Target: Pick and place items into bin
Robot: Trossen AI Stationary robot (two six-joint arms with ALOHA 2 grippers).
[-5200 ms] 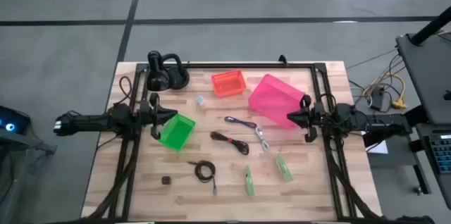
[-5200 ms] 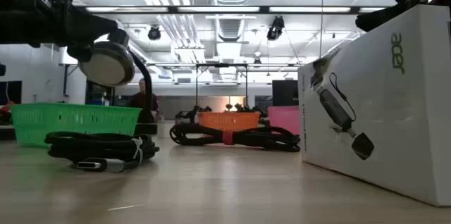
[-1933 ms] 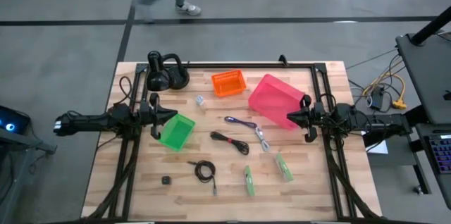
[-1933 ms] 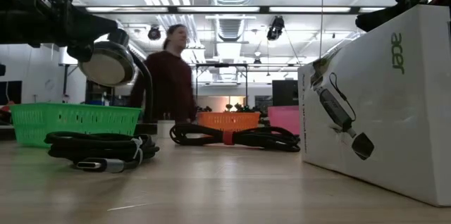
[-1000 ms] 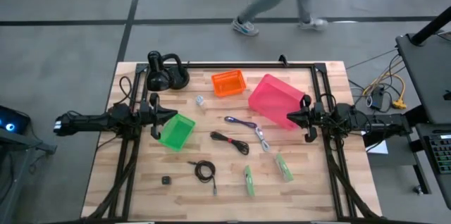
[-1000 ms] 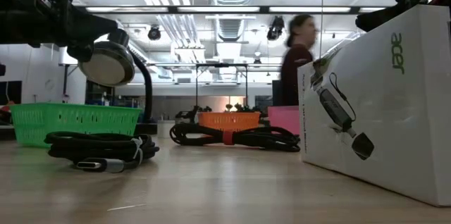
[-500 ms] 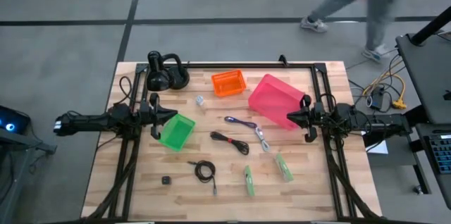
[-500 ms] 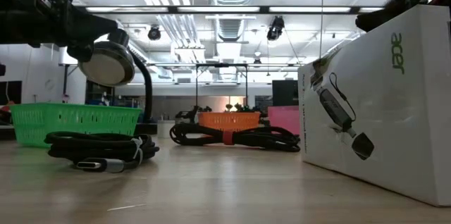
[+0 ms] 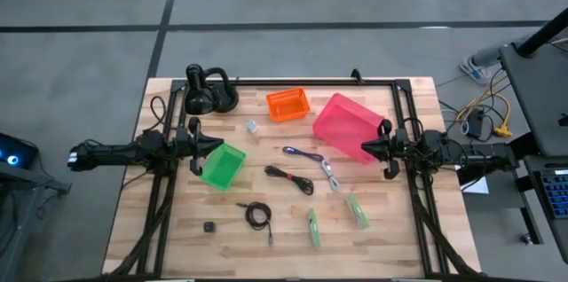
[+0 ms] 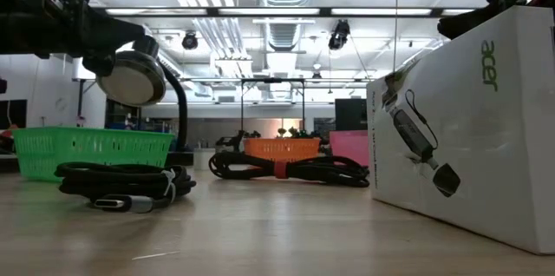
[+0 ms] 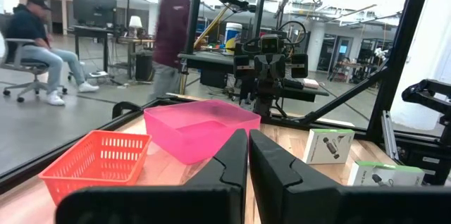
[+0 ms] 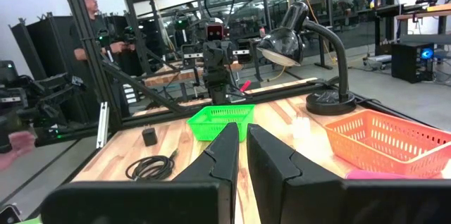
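Note:
Loose items are on the wooden table: two slim white-and-green boxes standing on edge, a coiled black cable, a second black cable, a purple cable, a tiny white piece and a tiny black block. Three bins stand there: green, orange and pink. My left gripper hovers shut at the green bin's left edge. My right gripper hovers shut at the pink bin's right side. Neither holds anything.
A black desk lamp stands at the table's far left corner. A black frame runs along the table's far edge and sides. In the low view a white box fills the right, with cable coils farther off.
Both arms and all items on the table have kept still. A person walking on the floor beyond the table's far edge has passed to the right and almost out of the high view.

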